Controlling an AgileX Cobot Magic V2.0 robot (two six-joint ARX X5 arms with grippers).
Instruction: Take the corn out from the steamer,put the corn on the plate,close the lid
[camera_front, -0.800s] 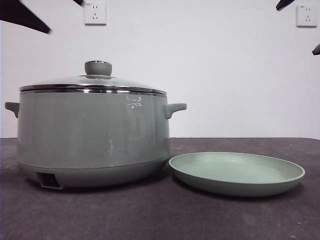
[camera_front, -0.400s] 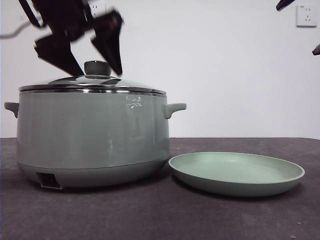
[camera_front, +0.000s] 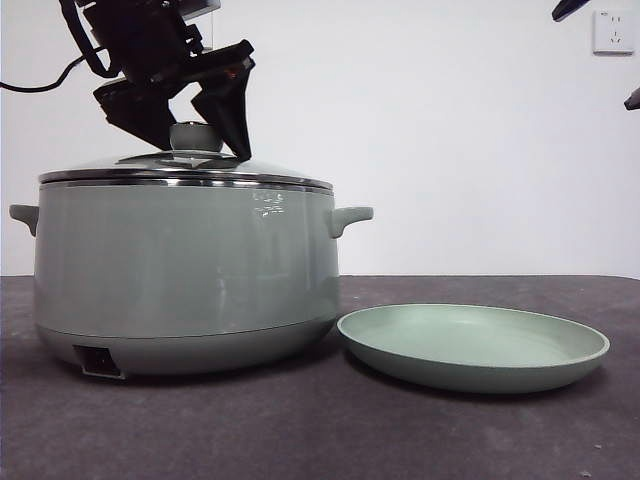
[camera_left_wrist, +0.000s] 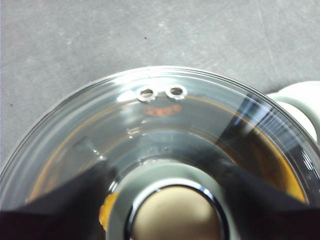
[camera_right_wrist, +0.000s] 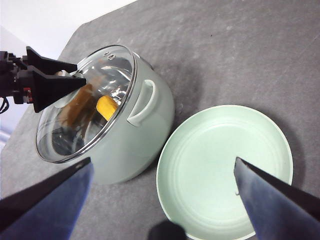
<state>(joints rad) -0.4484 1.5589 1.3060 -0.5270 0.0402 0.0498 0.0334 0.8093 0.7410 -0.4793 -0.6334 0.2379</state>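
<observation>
Plate (camera_front: 474, 346) nearest, on the dark table (camera_front: 300, 430), just beside the steamer (camera_front: 185, 270) and bare. Nothing on it yet.

Steamer stands with lid (camera_front: 185, 168) seated flush on the chrome rim. Socket low on the near wall.

Corn (camera_right_wrist: 106, 107) is inside the steamer, seen as a yellow patch through the glass in the right wrist view; most of it hidden by glare and the rim.

Left gripper (camera_front: 190, 135) is over the lid, jaws spread wide, one to each side of the knob (camera_front: 196, 136). Left wrist view puts the knob (camera_left_wrist: 175, 212) between the two jaws with gaps on both sides. No contact visible. Tips look close to the glass; touching or not, cannot tell.

Right gripper (camera_right_wrist: 160, 185) waits high above plate and steamer, jaws wide apart, holding nothing.

Step in hand, as judged: opening, the first part of getting the corn out. Grasp on the knob not yet made.

Next move calls for: closing the jaws squarely on the knob, then a straight lift so the lid clears the rim without dragging. Lid needs a resting place clear of the plate.
</observation>
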